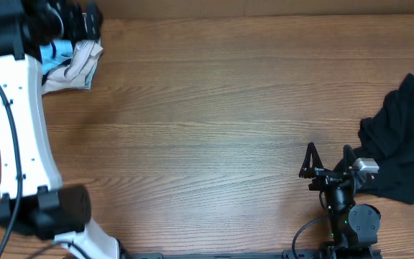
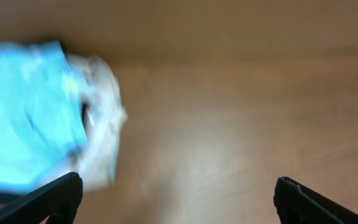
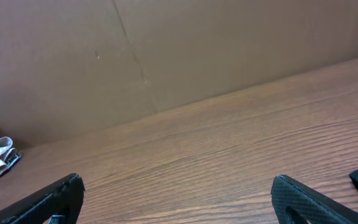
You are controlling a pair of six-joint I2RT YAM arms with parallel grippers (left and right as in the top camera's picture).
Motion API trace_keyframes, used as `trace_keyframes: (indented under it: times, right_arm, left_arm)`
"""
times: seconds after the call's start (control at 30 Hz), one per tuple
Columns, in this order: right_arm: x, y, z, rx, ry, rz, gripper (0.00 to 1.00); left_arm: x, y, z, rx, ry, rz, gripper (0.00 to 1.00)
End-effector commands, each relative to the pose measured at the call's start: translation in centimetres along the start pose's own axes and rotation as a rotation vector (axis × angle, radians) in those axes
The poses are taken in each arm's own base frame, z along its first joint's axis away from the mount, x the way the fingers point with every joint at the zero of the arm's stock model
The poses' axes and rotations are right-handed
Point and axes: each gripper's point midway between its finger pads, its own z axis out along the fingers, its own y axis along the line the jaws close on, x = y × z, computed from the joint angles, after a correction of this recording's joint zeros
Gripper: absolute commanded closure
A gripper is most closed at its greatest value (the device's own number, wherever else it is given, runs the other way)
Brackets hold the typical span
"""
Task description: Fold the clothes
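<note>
The light blue T-shirt [image 1: 57,52] lies at the far left corner of the table, on a beige garment [image 1: 81,66], mostly hidden by my left arm. In the blurred left wrist view the blue shirt [image 2: 23,118] and the beige garment [image 2: 101,118] lie to the left. My left gripper [image 2: 176,196] is open and empty above the wood beside them. A black garment [image 1: 401,140] lies crumpled at the right edge. My right gripper [image 1: 329,160] is open and empty at the front right, just left of it, and shows in its wrist view [image 3: 176,196].
The wooden table [image 1: 221,108] has a brown cardboard wall [image 3: 166,50] along its back edge. The white left arm [image 1: 20,122] stretches along the left side. The right arm's base [image 1: 351,219] stands at the front right.
</note>
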Motion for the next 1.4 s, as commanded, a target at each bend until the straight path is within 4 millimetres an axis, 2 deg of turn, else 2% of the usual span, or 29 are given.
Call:
trace_keyframes:
  times: [0.0, 0.37, 0.47, 0.57, 0.67, 0.93, 1.37]
  right_arm:
    - [0.1, -0.3, 0.0, 0.010, -0.009, 0.002, 0.00]
    - [0.1, -0.3, 0.0, 0.010, -0.009, 0.002, 0.00]
    - [0.1, -0.3, 0.0, 0.010, -0.009, 0.002, 0.00]
    - [0.1, -0.3, 0.0, 0.010, -0.009, 0.002, 0.00]
    - [0.1, -0.3, 0.0, 0.010, -0.009, 0.002, 0.00]
    - [0.1, -0.3, 0.0, 0.010, -0.009, 0.002, 0.00]
    - [0.1, -0.3, 0.0, 0.010, -0.009, 0.002, 0.00]
  left_arm:
    - [4.4, -1.7, -2.3, 0.020, 0.056, -0.027, 0.00]
    - [21.9, -6.0, -5.9, 0.065, 0.239, -0.045, 0.00]
    - [25.2, -5.5, -6.4, 0.013, 0.206, -0.018, 0.00]
    - [26.4, -5.9, -5.8, 0.020, 0.072, -0.012, 0.00]
    - [26.9, -6.7, -4.9, 0.062, -0.174, 0.021, 0.00]
    - [26.8, -6.7, -4.4, 0.068, -0.546, 0.014, 0.00]
    - [27.2, -5.9, -3.7, 0.027, -0.711, 0.054, 0.00]
